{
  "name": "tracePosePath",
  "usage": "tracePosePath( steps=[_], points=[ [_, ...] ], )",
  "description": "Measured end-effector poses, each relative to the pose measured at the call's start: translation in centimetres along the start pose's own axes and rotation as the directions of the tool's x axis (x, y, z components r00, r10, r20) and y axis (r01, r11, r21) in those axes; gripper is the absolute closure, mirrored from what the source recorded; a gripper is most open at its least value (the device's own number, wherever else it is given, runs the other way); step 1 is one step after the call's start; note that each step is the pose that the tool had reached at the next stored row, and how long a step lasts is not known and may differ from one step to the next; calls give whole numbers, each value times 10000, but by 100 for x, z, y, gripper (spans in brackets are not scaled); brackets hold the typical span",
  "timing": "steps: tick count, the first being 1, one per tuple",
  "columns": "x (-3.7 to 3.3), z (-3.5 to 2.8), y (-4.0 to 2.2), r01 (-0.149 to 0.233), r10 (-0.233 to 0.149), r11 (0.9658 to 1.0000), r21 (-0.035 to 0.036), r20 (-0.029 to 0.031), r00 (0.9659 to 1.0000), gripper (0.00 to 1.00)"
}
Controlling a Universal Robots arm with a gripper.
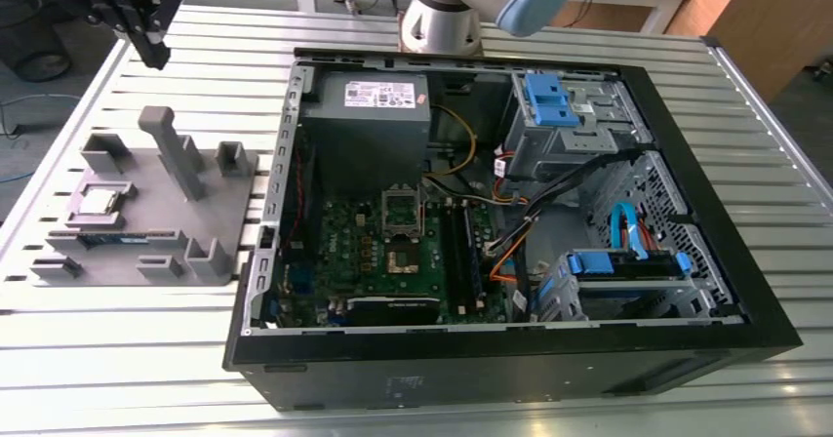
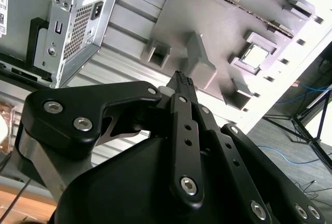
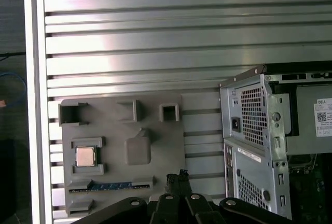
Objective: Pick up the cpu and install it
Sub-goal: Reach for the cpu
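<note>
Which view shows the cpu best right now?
The first wrist view: it looks straight down on the cpu, seated in the gray tray. The exterior view shows the cpu small and slanted; the second wrist view shows it tilted.

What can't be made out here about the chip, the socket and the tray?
- Chip: any corner marking is too small to see in both wrist views and in the exterior view.
- Socket on the board: too small in the exterior view to tell whether its latch is open.
- Tray: one edge is partly hidden behind the gripper in the first wrist view.
- Arm: cut off by the top edge of the exterior view.
</note>
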State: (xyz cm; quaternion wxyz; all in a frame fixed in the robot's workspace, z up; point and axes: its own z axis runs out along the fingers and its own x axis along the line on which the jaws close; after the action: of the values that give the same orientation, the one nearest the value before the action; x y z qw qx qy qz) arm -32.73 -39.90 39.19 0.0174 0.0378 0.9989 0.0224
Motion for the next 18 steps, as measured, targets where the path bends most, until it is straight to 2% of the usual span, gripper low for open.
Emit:
tracePosePath(
  steps=[9,18],
  points=[
    [149,0,-11,0,0,10000,-1,13,10000,89],
    [169,0,-13,0,0,10000,-1,13,10000,89]
  ],
)
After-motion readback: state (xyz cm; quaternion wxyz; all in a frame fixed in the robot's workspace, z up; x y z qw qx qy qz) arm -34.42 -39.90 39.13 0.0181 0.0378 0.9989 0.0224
